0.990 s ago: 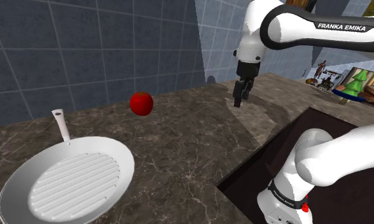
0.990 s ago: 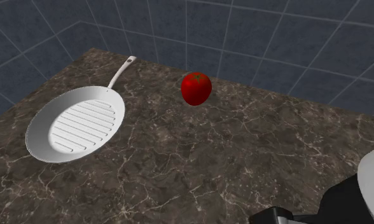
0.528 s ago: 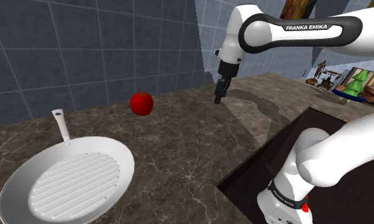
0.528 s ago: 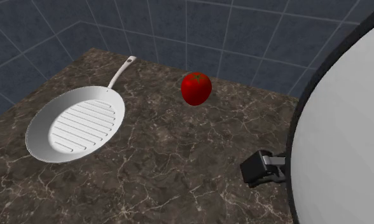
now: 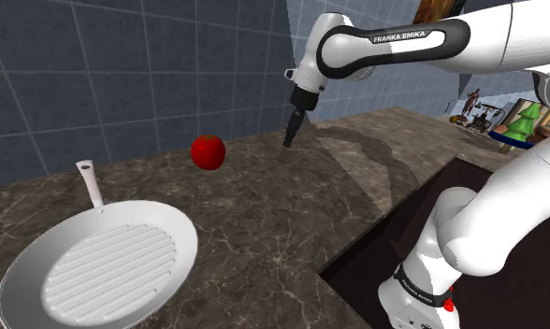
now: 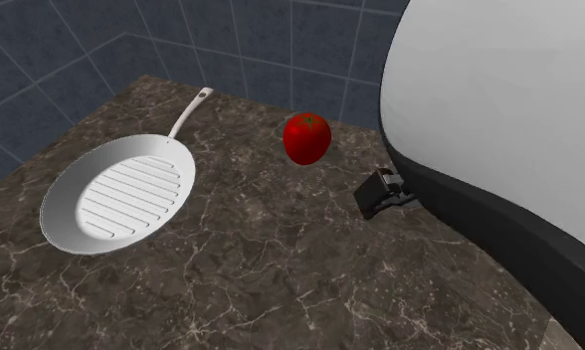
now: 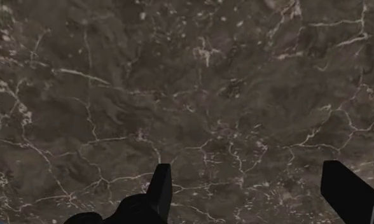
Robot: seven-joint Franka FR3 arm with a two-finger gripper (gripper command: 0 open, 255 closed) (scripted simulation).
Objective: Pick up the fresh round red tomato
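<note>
— Brown table (image 5: 264, 215) with pale veins like stone, and behind it a wall of blue-grey tiles (image 5: 123, 75). What lies nearest in the shoulder view?

— Nearest is a white pan (image 5: 105, 266) with ridges inside. Its thin handle points to about 12 o'clock.

— And the tomato?

— The red tomato (image 5: 208, 150) is on the table beyond the pan, between 1 and 2 o'clock from it, close to the tiled wall. Nothing touches it. In the second exterior view it is at about 2 o'clock from the pan, well apart.

— Where is the gripper?

— The gripper (image 5: 290, 138) hangs from the white arm (image 5: 395, 42) over the table, at about 3 o'clock from the tomato. It is near the tomato but apart from it, and its tips lean toward 7 o'clock.

— How do its fingers stand?

— In the wrist view the two black fingers (image 7: 160, 184) are spread wide. Between them is bare table, so they grip nothing.
</note>
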